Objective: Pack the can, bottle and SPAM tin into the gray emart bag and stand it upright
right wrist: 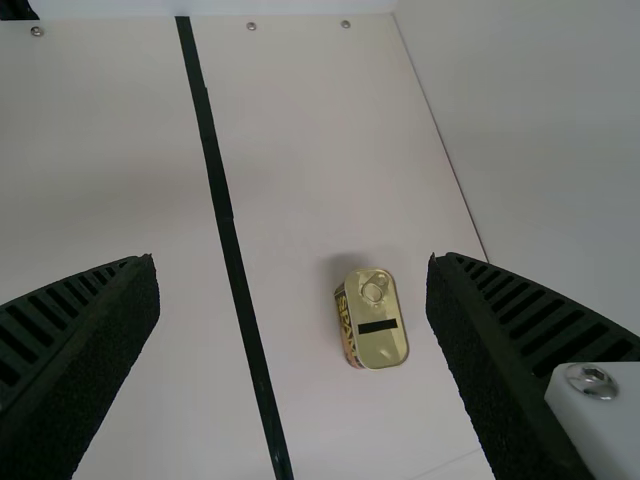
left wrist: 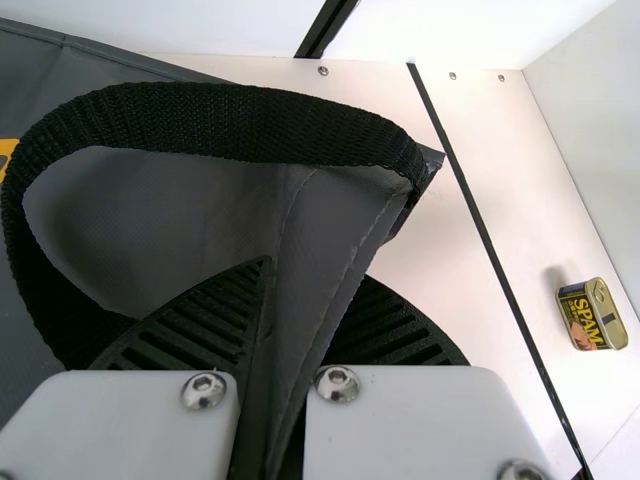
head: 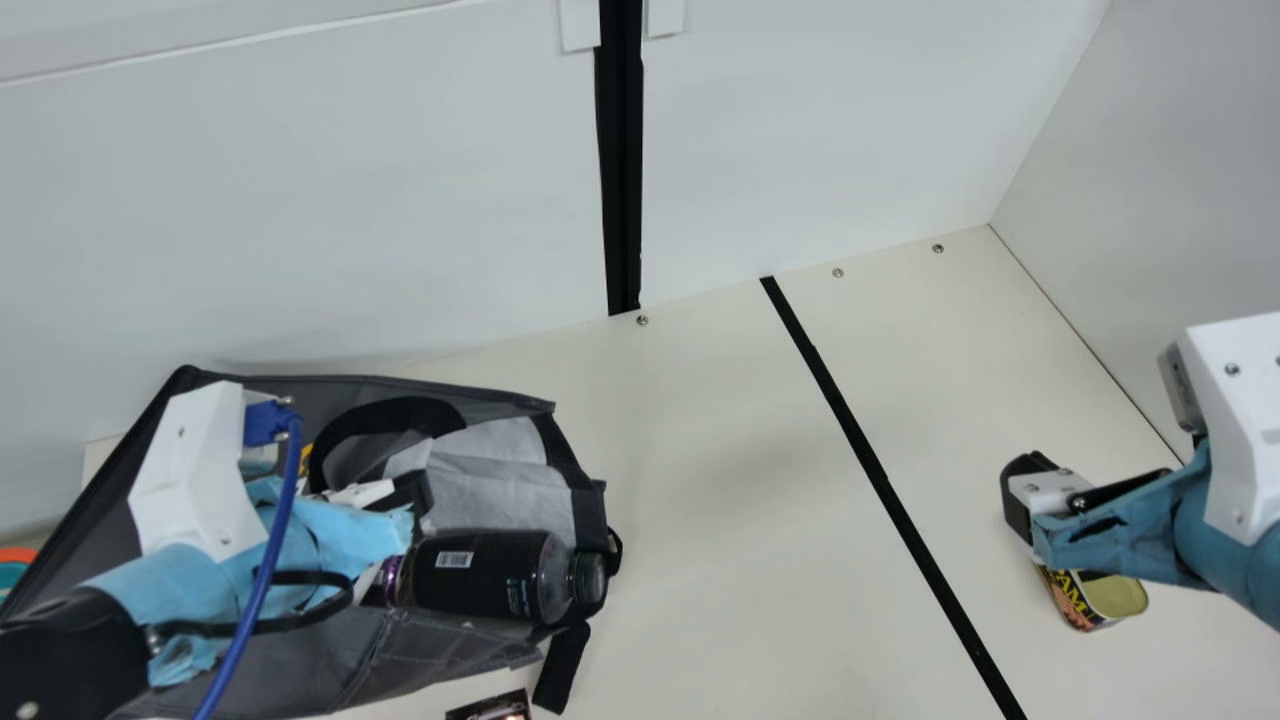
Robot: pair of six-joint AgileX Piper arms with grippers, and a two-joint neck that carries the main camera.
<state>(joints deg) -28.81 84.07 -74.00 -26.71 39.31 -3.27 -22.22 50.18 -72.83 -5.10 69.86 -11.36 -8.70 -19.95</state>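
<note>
The gray emart bag [head: 300,665] is at my left gripper [head: 422,495], whose fingers pinch an edge of its fabric. Just beside those fingers, the bottle [head: 475,575] lies on its side at the bag. My right gripper [head: 1022,485] has its fingers spread wide; the SPAM tin [right wrist: 378,320] sits on the tabletop [right wrist: 130,150] beyond their tips, in line with the gap, touching neither.

Open table [head: 700,450] separates bag [head: 290,662] and SPAM tin [head: 1112,597], a wall [head: 1180,200] beyond.
</note>
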